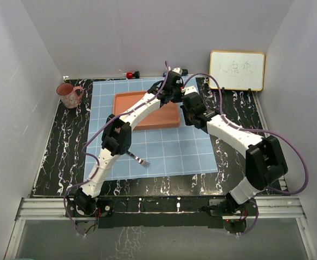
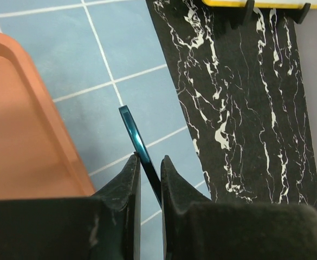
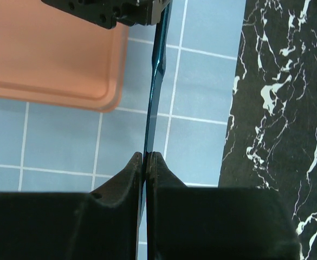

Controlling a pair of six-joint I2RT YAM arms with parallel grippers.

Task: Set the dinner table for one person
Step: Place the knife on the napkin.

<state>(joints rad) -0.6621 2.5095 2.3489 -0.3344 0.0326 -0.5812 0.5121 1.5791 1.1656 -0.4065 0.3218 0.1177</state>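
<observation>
cloth lies centre on tabletop, tray on cloth's back half, utensil just right of tray, fork on cloth before tray, mug back-left on tabletop, whiteboard back-right

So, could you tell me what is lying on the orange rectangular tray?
The orange rectangular tray looks bare where visible; the left arm crossing above hides a strip. The thin teal utensil pinched by the left gripper and right gripper hangs beside it.
</observation>
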